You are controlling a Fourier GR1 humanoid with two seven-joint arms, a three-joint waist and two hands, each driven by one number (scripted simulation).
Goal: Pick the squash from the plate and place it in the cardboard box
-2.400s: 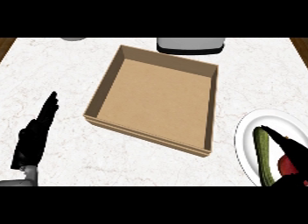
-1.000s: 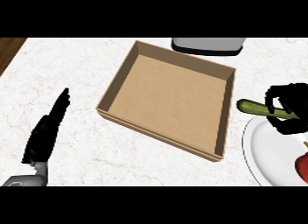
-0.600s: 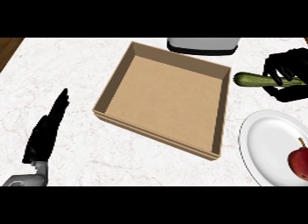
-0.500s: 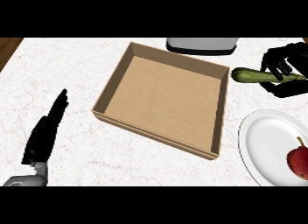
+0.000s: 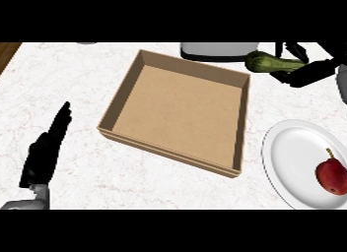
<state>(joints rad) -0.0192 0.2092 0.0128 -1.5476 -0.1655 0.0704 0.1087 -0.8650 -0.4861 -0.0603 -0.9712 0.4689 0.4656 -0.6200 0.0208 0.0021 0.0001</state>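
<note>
So since the earlier frame my right hand [image 5: 312,72] had carried the squash [image 5: 272,62] up off the plate [image 5: 293,147] and further along, and by this point it hung just past the far right corner of the cardboard box [image 5: 178,114], fingers curled around the squash's stem end. The squash was in the air, its fat green end poking toward the box, not yet over the box floor. So pickup done, placing still left: I figured I'd need to swing it over the box opening and let go. Left on the plate, near the box's right wall, was just a red pear [image 5: 333,176]. My left hand [image 5: 47,149] was held edge-on to the box's left, fingers straight, holding nothing.
</note>
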